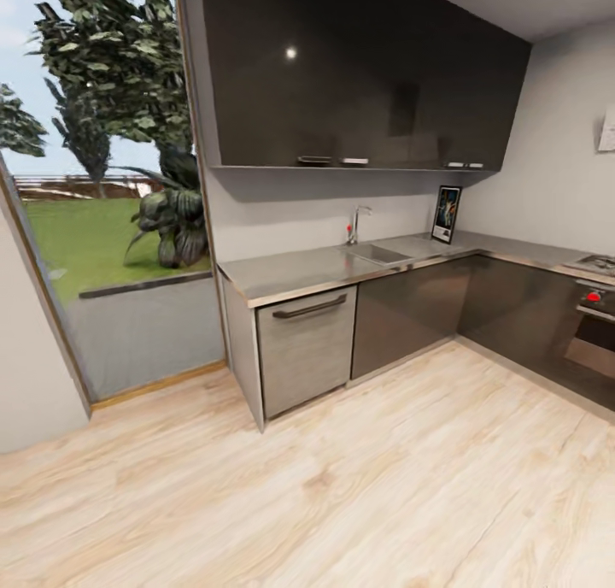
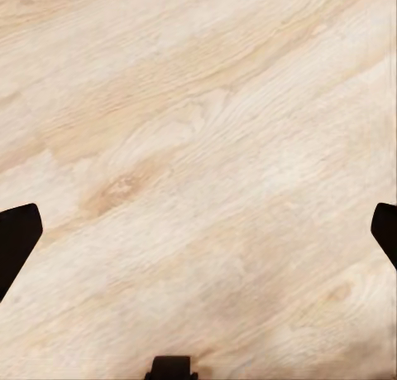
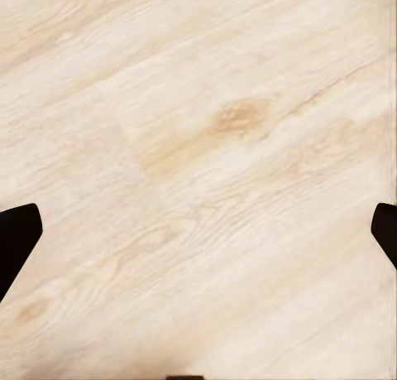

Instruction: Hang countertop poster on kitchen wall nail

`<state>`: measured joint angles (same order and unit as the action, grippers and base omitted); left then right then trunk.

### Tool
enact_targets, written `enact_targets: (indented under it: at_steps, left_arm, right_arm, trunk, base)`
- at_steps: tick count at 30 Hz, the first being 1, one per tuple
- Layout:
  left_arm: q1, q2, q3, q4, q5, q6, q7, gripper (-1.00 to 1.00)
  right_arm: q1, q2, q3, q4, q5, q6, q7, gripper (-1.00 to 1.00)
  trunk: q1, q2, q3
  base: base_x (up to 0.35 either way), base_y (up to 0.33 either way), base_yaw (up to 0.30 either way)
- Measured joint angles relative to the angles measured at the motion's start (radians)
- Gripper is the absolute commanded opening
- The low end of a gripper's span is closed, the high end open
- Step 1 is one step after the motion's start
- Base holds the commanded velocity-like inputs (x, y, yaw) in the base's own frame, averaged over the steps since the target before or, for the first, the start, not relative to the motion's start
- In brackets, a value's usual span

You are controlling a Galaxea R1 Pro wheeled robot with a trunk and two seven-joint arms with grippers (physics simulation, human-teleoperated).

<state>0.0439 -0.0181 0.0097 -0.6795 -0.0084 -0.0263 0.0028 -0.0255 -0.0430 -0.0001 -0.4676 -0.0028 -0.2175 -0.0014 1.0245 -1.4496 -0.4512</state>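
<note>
Nothing done yet: the poster stands upright at the far right corner of the kitchen countertop, leaning on the wall, right of the sink, whose basin looks empty. Left gripper and right gripper are spread wide, holding nothing, over the wood floor. Left to do: approach, grasp, hang; no nail discernible.
</note>
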Motion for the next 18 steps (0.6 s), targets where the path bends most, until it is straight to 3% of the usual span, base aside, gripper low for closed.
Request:
enact_targets:
  at_steps: [9, 18]
  left_arm:
    - [0.0, 0.0, 0.0, 0.0, 0.0, 0.0, 0.0, 1.0]
    - [0.0, 0.0, 0.0, 0.0, 0.0, 0.0, 0.0, 1.0]
  right_arm:
    - [0.0, 0.0, 0.0, 0.0, 0.0, 0.0, 0.0, 1.0]
    - [0.0, 0.0, 0.0, 0.001, 0.0, 0.0, 0.0, 1.0]
  trunk:
    - [0.0, 0.0, 0.0]
    - [0.0, 0.0, 0.0]
  base:
    - [0.238, -0.263, -0.257]
    - [0.237, -0.265, -0.046]
